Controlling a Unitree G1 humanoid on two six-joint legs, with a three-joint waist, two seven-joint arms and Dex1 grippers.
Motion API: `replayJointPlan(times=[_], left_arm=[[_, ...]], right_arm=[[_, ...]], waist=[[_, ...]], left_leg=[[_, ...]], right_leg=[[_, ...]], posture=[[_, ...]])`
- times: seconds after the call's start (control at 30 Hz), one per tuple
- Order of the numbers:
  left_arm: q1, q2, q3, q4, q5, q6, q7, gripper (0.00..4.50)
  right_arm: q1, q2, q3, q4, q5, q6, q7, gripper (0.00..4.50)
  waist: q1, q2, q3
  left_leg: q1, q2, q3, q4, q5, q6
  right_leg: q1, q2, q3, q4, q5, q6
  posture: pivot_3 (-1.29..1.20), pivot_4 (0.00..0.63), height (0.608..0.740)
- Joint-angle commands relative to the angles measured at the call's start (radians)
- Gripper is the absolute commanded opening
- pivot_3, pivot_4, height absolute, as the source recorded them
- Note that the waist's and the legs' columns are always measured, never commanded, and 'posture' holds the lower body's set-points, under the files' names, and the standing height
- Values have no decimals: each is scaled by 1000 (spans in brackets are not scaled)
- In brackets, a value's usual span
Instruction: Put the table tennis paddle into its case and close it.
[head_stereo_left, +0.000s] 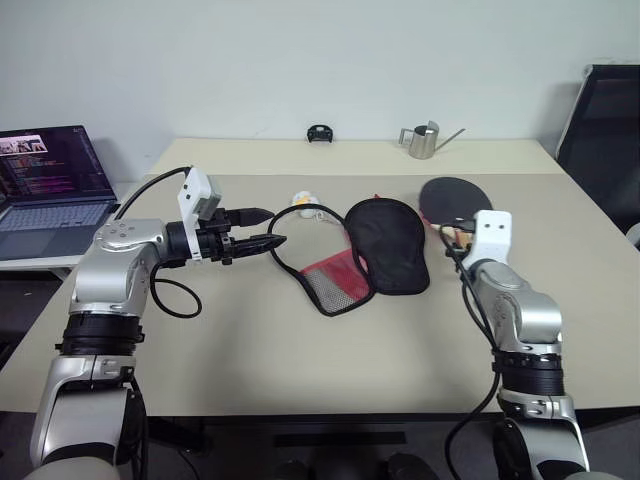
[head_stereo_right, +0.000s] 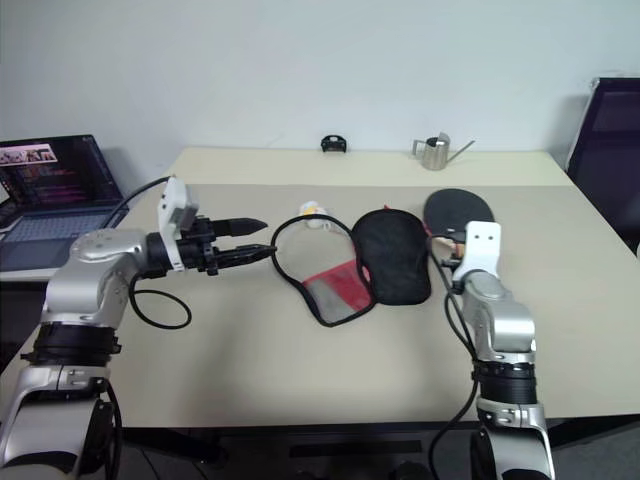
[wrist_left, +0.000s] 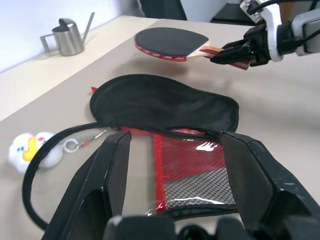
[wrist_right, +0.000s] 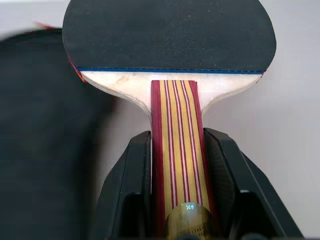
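While case lies unzipped, paddle in right pincer

The right claw grips the table tennis paddle by its handle, one black finger pressed against each side of the striped red and light-wood grip. The round black rubber blade points away from the claw, above a pale bench. Beside the blade lies the blurred black case.
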Motion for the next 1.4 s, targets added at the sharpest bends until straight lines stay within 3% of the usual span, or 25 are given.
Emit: replayJointPlan(times=[0.03, 0.53, 1.1, 1.4], left_arm=[[1, 21, 38, -21, -6, -16, 11, 3082], [16, 9, 38, -37, -10, -17, 23, 3082], [26, 2, 38, -48, -13, -15, 28, 3082], [25, -2, 35, -46, -10, -16, 31, 3082]], right_arm=[[-33, 19, 40, -78, -13, -14, -2, 1225], [-25, 162, 125, 60, -49, -86, -21, 1225], [-23, 174, 144, 216, -85, -171, -16, 1225], [-35, 186, 146, 175, -80, -166, -17, 4081]], waist=[[2, 0, 0], [6, 0, 0], [5, 0, 0], [5, 0, 0]], left_leg=[[0, 0, 0, 0, 0, 0], [0, 0, 0, 0, 0, 0], [0, 0, 0, 0, 0, 0], [1, 0, 0, 0, 0, 0]], right_leg=[[0, 0, 0, 0, 0, 0], [0, 0, 0, 0, 0, 0], [0, 0, 0, 0, 0, 0], [0, 0, 0, 1, 0, 0]], posture=[[0, 150, 740], [0, 150, 740], [0, 150, 740], [0, 150, 740]])
